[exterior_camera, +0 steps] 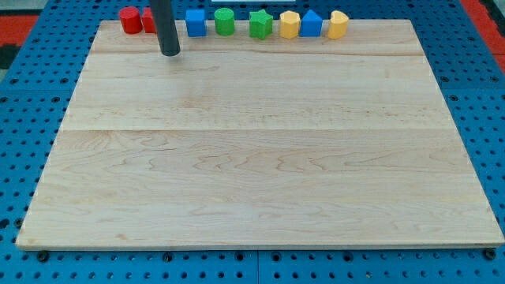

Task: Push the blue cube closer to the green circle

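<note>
The blue cube (196,23) sits at the far edge of the bench (260,158), just left of the green circle (225,21), a small gap between them. My tip (170,53) rests near-left of the cube, apart. No jaws exist on this rod. The approach seems in hand; next, a rightward push from the cube's left.

Surface: our wooden board (260,158) | top edge, left to right: red cylinder (130,20), red block (147,20), blue cube (196,23), green circle (225,22), green block (260,24), yellow block (289,25), blue block (312,24), yellow block (338,25).
</note>
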You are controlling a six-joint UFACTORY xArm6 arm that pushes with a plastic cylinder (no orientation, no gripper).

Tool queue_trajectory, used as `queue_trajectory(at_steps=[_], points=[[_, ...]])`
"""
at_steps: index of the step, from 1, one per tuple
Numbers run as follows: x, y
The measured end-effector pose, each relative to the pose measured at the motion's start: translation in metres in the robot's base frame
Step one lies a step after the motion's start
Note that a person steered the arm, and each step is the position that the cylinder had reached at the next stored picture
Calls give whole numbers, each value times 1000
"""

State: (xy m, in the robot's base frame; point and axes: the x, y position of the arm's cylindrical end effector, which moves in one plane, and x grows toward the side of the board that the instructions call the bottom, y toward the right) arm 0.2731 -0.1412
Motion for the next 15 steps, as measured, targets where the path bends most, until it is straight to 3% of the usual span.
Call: queue_trajectory(at_steps=[3,4,5,6,9,12,15], points=[[1,-1],[1,40],[2,140],[-2,151],[-10,-1],[-79,11],[-79,40]])
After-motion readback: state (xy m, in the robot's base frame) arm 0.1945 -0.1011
